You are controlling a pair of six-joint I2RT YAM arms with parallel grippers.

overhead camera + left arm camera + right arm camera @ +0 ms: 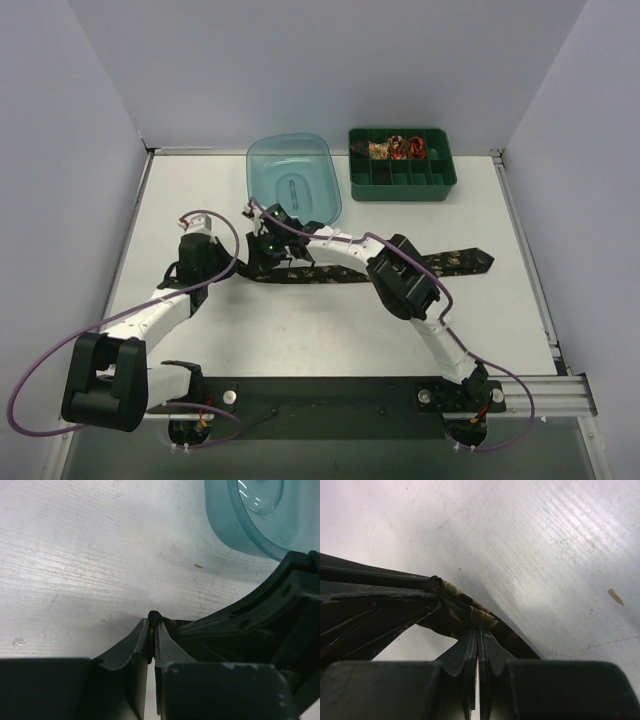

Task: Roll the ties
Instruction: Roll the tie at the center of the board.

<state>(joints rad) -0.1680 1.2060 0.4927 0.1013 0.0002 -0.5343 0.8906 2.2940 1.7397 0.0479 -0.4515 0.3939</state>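
From above, the black gold-patterned fabric necktie (440, 262) lies across the middle of the desk (330, 335), its long axis running toward the right edge. Both jaws meet at its left end.

Left wrist: the left jaws are nearly pressed together, nipping a dark fabric edge.

Right wrist: the right jaws are clamped on the necktie.

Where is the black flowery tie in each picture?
Top view: the tie stretches across the table's middle.
Left wrist: tie is only a dark nub, low centre.
Right wrist: tie is a patterned fold, centre.
Landmark: teal tub, top and left wrist only.
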